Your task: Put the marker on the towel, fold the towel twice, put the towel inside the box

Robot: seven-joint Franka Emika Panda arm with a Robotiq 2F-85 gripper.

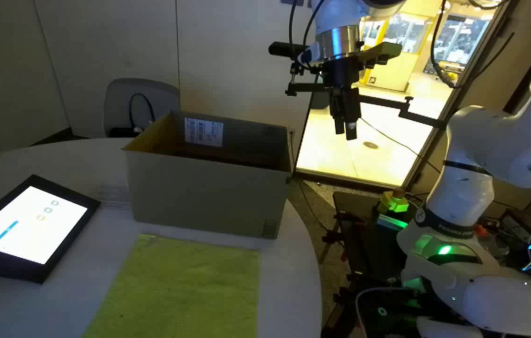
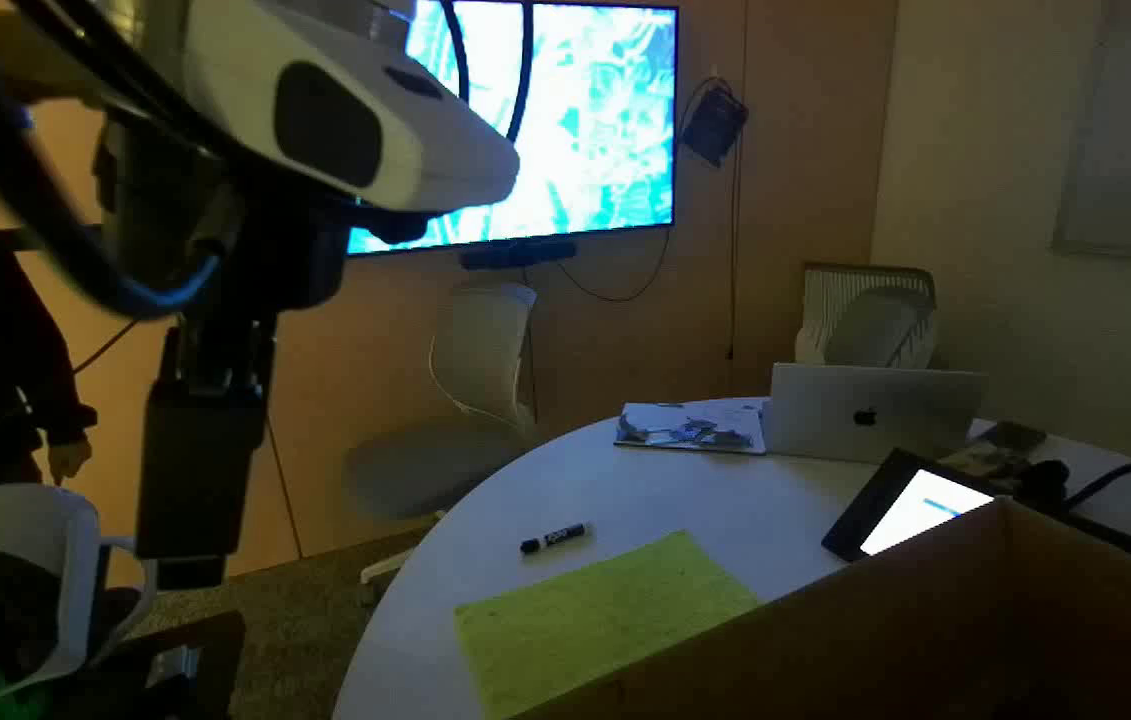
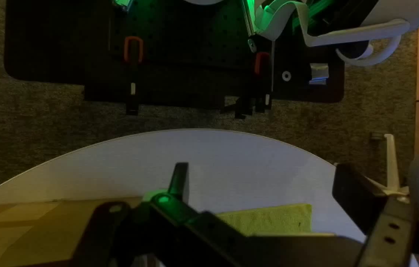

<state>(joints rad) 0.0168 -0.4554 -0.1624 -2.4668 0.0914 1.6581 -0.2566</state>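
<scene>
Yellow-green rectangular cloth towel (image 1: pixel 190 291) lies flat on the round white tabletop (image 1: pixel 289 291). Just beside it, the brown cardboard box (image 1: pixel 209 197) stands near the tabletop's edge. In an exterior view, the short black-and-white cylindrical marker (image 2: pixel 555 539) lies between towel and tabletop's rounded edge. My black two-fingered gripper (image 1: pixel 345 132) hangs in the air, fingers spread wide.

Yellow-green towel (image 1: pixel 185 291) lying flat beside open box (image 1: pixel 209 195)

On a curved, pale worktop (image 1: pixel 288 291), the towel is lying just beside the cardboard box, its near end running out of view. A white label (image 1: pixel 203 132) is showing inside the box. A black-framed, lit tablet (image 1: pixel 35 223) is resting near both. Behind, a grey chair (image 1: pixel 141 105) is standing. The jaws of the robot arm (image 1: pixel 465 188) are pointing down, apart from the box.
</scene>
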